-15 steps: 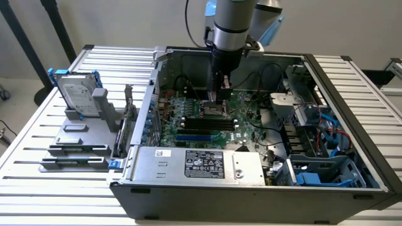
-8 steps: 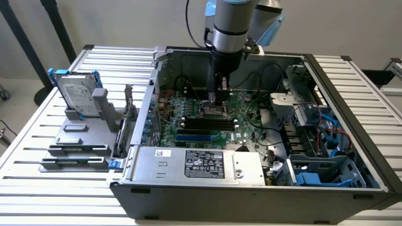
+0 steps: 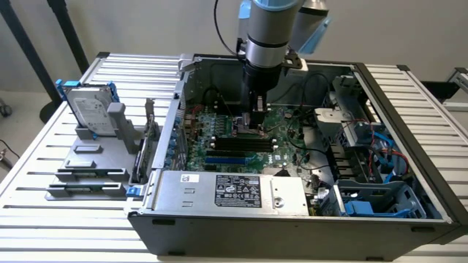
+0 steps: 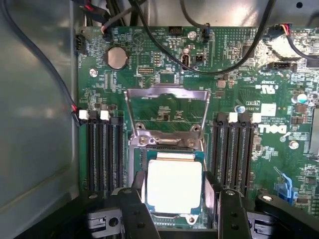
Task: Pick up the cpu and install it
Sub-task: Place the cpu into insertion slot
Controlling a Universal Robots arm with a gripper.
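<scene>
The cpu [image 4: 174, 185], a flat square chip with a silver-grey top and a thin green rim, sits between my gripper's [image 4: 178, 211] two black fingers [image 4: 135, 209]. They press in on its two opposite sides. It hangs level right at the open socket [image 4: 167, 144] on the green motherboard [image 4: 259, 99]. The socket's metal load frame [image 4: 167, 102] is flipped up behind it. Seen in the exterior view, my gripper [image 3: 256, 127] reaches straight down into the open computer case [image 3: 292, 219], its tips at the motherboard [image 3: 227, 150]. I cannot tell whether the chip rests in the socket.
Black memory slots [image 4: 102, 154] flank the socket on both sides, and black cables [image 4: 199, 59] arc over the board. A grey power-supply box [image 3: 234, 192] fills the case's near edge. Outside the case, at the exterior view's left, a hard drive [image 3: 91, 112] stands on a grey fixture.
</scene>
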